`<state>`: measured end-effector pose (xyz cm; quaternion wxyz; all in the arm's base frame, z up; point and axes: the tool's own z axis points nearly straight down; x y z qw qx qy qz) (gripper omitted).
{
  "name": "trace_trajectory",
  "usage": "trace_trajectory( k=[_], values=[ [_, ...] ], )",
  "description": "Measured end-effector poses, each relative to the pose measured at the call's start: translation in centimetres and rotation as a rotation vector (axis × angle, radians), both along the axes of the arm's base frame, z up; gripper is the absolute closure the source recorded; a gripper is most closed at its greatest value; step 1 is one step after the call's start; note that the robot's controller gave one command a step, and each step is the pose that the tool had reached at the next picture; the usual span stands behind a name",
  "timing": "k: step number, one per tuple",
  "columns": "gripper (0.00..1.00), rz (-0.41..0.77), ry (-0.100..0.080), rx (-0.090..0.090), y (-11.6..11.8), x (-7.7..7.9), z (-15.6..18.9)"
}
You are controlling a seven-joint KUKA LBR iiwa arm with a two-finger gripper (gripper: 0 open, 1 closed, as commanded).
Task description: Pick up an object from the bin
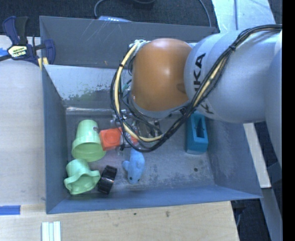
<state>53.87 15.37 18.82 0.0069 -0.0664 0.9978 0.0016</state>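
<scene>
Cannot tell the state of the gripper [126, 130], wide or narrow: masked from above by the rounded orange wrist cover [160, 77] and its looping yellow and black cables [118, 84]. Looks to be low over the floor of the grey metal bin [177, 177], just right of a small orange-red plastic block [109, 138]. Close enough to be touching it, though cannot say for sure. Cannot see anything held.

Would judge the small orange-red plastic block light, stiff and hard to damage, with flat matte sides unlikely to slip. Best taken across two opposite flat sides, near the middle and squarely, so as not to twist it out. Worth minding the crowding on its left before closing.

Immediately left of the block, touching it or nearly so: a pale green plastic cup [88, 140] lying on its side. Below the block and slightly right, near: a blue soft-looking toy figure [134, 167], probably squashy and harder to pinch cleanly. Below the block, a little further off: a small black part [106, 179], right against a mint-green moulded piece [81, 178]. Well to the right of the block, past the cables: a bright blue rectangular block with a slot in its top [197, 133], standing clear of the rest.
</scene>
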Motion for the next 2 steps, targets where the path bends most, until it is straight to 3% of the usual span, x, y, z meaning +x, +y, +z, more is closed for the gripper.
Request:
trace_trajectory(
  k=[1, 2],
  values=[
    [1.0, 0.0, 0.0, 0.0, 0.0, 0.0, 0.0],
    [1.0, -0.005, 0.005, -0.001, -0.1, 0.9, 4.5]
  ],
)
